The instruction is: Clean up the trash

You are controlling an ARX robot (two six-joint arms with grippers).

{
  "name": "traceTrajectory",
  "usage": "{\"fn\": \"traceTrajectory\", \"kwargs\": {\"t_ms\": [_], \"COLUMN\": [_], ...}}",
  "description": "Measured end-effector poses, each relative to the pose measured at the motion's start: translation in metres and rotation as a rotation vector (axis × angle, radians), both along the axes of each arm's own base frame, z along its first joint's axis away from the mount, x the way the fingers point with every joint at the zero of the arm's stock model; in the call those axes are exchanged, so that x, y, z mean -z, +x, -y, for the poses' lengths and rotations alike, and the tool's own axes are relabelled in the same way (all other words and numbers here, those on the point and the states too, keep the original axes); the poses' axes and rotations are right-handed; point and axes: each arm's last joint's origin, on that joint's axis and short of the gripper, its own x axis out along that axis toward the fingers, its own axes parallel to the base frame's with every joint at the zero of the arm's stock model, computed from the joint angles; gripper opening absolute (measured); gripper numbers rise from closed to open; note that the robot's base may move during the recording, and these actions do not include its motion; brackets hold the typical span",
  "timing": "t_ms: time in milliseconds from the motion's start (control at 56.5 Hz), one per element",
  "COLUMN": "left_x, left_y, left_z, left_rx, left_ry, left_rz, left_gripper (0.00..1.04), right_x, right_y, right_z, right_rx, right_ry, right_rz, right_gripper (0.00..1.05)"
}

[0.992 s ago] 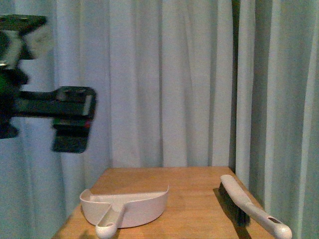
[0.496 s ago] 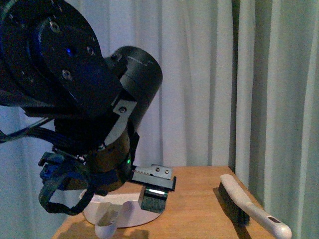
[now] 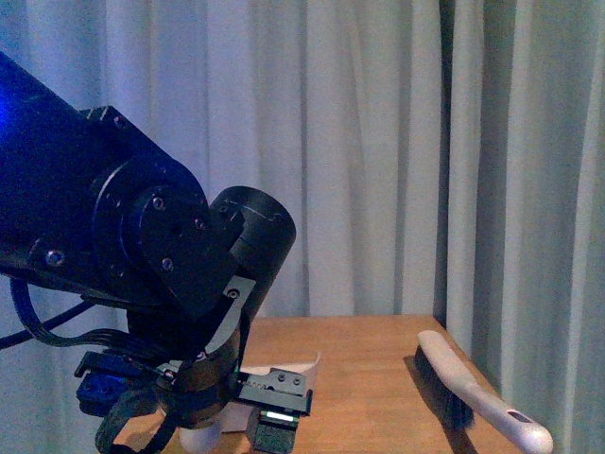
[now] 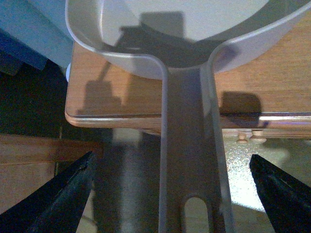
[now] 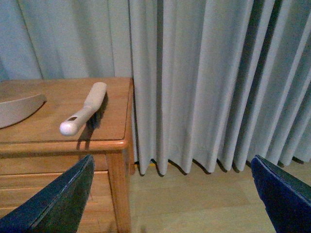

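The left arm [image 3: 113, 255] is matte black, built of cylindrical joint housings with recessed screws. Black cables [image 3: 45, 323] loop at 8 o'clock beside a blue bracket [image 3: 97, 388]. The fingers [image 4: 58, 199] are black and tapered.

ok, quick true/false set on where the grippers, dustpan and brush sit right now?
1. The left gripper is open, straddling the dustpan handle without touching it. True.
2. The brush lies inside the dustpan. False: it lies on the table, apart from the pan, near the curtain-side edge.
3. The right gripper is shut on the brush. False: it is open and empty, away from the table.
4. The handle sticks out past the table edge. True.
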Motion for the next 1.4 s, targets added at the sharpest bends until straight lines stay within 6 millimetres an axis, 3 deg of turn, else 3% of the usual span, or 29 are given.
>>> {"fn": "traceTrajectory", "kwargs": {"t_ms": [354,514,602,709,992,1081,1169,1275,1399], "left_x": [0.016,0.016,0.015,0.013,0.007,-0.008,-0.039,-0.078,-0.099], "left_y": [0.016,0.017,0.018,0.018,0.009,0.004,-0.008,-0.037,-0.076], "left_z": [0.003,0.003,0.003,0.003,-0.003,-0.008,-0.019,-0.041,-0.066], "left_rx": [-0.005,-0.002,0.002,0.005,0.019,0.026,0.066,0.153,0.211], "left_ry": [-0.014,-0.014,-0.017,-0.02,-0.029,-0.028,-0.026,0.015,0.039], "left_rz": [-0.017,-0.01,-0.004,0.008,0.039,0.141,0.338,0.607,0.816], "left_gripper": [0.97,0.7,0.49,0.3,0.28,0.28,0.28,0.28,0.28], "right_x": [0.0,0.0,0.0,0.0,0.0,0.0,0.0,0.0,0.0], "right_y": [0.0,0.0,0.0,0.0,0.0,0.0,0.0,0.0,0.0], "right_z": [0.0,0.0,0.0,0.0,0.0,0.0,0.0,0.0,0.0], "right_rx": [0.0,0.0,0.0,0.0,0.0,0.0,0.0,0.0,0.0], "right_ry": [0.0,0.0,0.0,0.0,0.0,0.0,0.0,0.0,0.0], "right_rz": [0.0,0.0,0.0,0.0,0.0,0.0,0.0,0.0,0.0], "right_gripper": [0.97,0.97,0.97,0.97,0.97,0.97,0.97,0.97,0.97]}}
